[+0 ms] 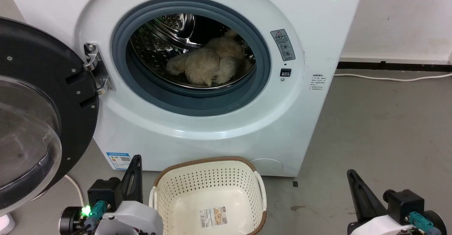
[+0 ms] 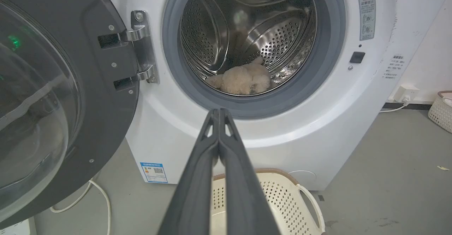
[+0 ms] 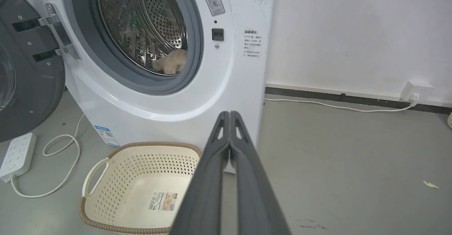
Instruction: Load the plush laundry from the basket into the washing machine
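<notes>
Both jaws pinched together, plush laundry (image 1: pixel 208 65) well beyond them, inside washing machine (image 1: pixel 197 129)

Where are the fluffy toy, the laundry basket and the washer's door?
Fluffy cream-beige plush toy (image 1: pixel 206 67), head view, its body.
Cream perforated plastic basket (image 1: pixel 208 178), head view, far wall.
Black-framed round glass door (image 1: pixel 42 51), head view, black frame.

Illumination: even, diffuse indoor light — all three views bright and sharp.
The steel drum (image 1: pixel 159 40) returns specular highlights; the glass door (image 1: pixel 24 132) carries pale reflections and, in the left wrist view, a green glint (image 2: pixel 14 41). Shadows on the floor (image 1: pixel 381 129) are soft and faint. Both wrist views bow straight lines toward the edges — the side of the washing machine (image 3: pixel 243 86) leans visibly.
</notes>
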`<state>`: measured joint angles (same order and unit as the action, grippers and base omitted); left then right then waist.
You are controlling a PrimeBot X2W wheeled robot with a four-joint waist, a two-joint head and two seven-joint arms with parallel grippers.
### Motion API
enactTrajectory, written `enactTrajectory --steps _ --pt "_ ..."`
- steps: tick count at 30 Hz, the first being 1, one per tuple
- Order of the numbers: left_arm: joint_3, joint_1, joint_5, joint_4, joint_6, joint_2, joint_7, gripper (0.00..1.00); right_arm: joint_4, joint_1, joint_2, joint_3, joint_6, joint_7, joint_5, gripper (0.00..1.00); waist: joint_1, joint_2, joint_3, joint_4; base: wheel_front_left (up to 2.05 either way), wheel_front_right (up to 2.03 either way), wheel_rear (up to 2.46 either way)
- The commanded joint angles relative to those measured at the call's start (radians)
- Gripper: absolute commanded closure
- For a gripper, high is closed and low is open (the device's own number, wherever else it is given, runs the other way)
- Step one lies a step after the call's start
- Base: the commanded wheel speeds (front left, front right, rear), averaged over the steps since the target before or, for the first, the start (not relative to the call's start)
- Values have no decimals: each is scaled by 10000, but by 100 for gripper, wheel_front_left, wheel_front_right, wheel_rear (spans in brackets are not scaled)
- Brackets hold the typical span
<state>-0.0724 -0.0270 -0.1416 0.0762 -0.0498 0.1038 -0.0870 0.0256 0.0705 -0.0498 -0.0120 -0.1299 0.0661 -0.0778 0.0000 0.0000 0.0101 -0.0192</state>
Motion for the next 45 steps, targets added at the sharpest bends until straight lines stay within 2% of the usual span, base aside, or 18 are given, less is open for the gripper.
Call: enactTrajectory --steps 1,45 --pt "81 152 140 -88 41 -75 86 100 -63 -210 -3 23 -5 -59 91 100 0 0 -3 7 0 0 0" --pt "720 269 1407 -758 495 -533 864 100 -255 -702 -4 119 -8 -657 773 100 0 0 -101 190 0 0 0"
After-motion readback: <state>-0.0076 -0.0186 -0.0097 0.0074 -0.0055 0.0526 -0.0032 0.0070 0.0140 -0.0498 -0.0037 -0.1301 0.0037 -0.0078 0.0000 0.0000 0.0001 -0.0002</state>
